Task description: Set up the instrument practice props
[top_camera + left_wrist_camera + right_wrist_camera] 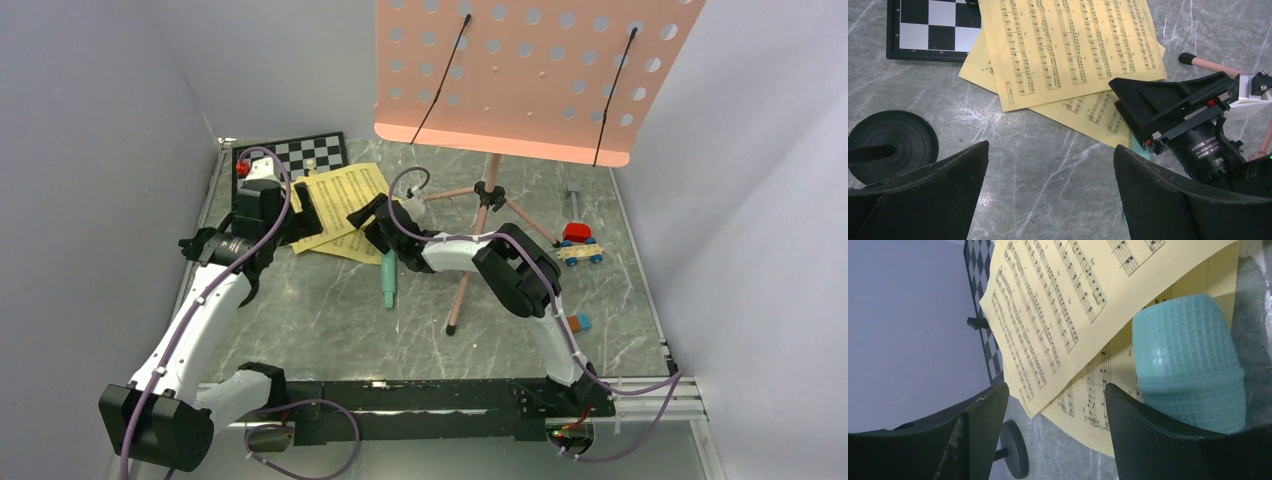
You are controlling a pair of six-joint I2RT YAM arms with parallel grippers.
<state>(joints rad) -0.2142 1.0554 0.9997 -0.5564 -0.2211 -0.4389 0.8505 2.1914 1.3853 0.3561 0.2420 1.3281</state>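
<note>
Two yellow sheet-music pages [1048, 315] overlap below; my right gripper [1053, 390], jaws apart, should pinch the top page's edge, avoiding the mint-green tube [1188, 355]; my left gripper [1051, 147] gapes empty.

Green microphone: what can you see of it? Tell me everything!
The microphone is mint green and looks like plastic. Its rounded head has a grid of little squares; its handle is a slim tube. It lies flat on the grey table, head by the yellow music pages, handle toward the arms' bases. The right gripper hangs open beside the head, not holding it.
</note>
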